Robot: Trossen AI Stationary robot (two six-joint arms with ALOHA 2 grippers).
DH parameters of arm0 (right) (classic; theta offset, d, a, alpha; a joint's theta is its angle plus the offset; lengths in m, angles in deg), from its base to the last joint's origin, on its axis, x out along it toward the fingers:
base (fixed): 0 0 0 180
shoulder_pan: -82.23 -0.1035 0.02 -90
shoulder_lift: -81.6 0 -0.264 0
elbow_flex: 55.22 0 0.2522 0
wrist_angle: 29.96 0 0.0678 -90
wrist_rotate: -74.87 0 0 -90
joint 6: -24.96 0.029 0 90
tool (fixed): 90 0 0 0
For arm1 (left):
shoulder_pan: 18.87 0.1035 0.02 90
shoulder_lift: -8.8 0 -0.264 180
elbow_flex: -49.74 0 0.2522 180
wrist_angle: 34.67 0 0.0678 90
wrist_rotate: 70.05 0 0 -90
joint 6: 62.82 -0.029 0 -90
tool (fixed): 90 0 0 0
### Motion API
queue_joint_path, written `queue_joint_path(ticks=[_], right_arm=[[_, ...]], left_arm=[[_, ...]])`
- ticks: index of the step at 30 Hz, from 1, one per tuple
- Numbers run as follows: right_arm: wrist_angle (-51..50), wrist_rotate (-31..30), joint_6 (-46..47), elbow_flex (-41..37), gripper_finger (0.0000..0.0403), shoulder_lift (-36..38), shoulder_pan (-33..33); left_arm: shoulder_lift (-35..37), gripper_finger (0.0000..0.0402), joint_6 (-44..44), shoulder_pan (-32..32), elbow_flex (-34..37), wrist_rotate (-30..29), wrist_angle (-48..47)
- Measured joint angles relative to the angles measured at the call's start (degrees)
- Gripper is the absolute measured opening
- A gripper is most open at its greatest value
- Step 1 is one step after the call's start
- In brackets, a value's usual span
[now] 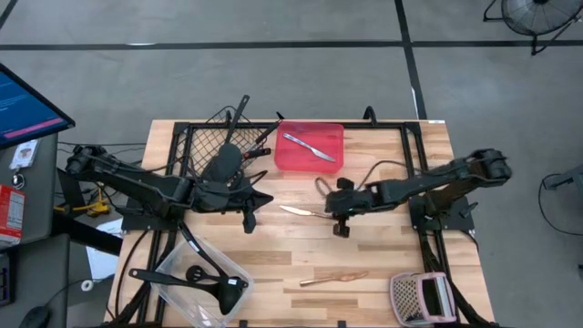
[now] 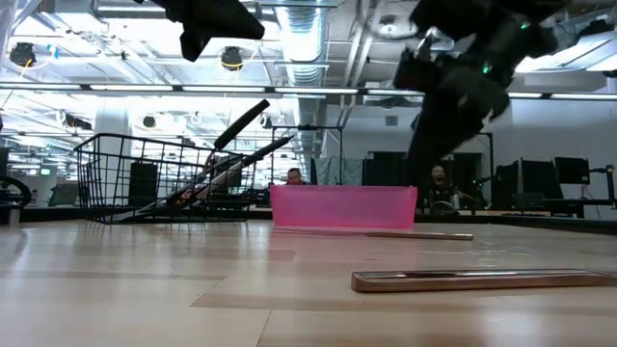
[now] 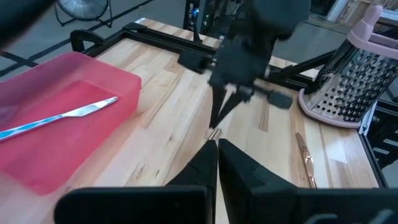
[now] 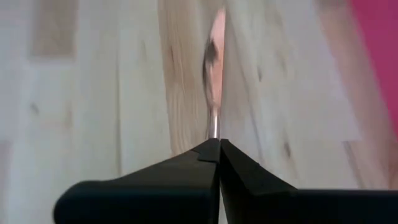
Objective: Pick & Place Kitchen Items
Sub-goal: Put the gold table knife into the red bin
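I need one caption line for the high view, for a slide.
Right hand shut above a utensil mid-table; left hand shut nearby; a silver knife lies in the red tray.
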State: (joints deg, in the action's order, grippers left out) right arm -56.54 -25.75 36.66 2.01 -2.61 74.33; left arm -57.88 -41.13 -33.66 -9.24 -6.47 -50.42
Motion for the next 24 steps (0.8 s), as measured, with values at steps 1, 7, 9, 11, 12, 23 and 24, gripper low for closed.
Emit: queue_joint_path(ticks=[1,7,9,11,12,23,24], right_arm=[[2.3,0.0,0.3,-1.6,0.0000,1.9,0.0],[18.5,-0.2,6.1,-14.8,0.0025,10.9,-1.4],[20.4,-1.4,8.0,-18.2,0.0048,11.9,-2.5],[23.3,-3.5,9.7,-21.4,0.0077,11.8,-4.2],[25.5,-4.9,10.4,-22.7,0.0092,11.6,-5.2],[45.4,-23.7,9.4,-29.5,0.0235,-0.5,-15.2],[46.7,-23.8,10.1,-29.5,0.0237,-2.4,-15.5]], left_arm=[[0.0,0.0001,0.0,0.0,0.0,0.0,-0.1],[0.0,0.0001,0.0,0.0,0.0,0.0,-0.5],[0.0,0.0001,0.0,0.0,0.0,0.0,-0.5],[0.0,0.0001,0.0,0.0,0.0,-0.2,-0.5],[0.0,0.0002,0.0,0.0,0.0,-0.4,-0.5],[0.0,0.0042,-0.2,0.0,0.0,-3.8,-0.5],[0.0,0.0045,-0.2,0.0,0.0,-3.8,-0.5]])
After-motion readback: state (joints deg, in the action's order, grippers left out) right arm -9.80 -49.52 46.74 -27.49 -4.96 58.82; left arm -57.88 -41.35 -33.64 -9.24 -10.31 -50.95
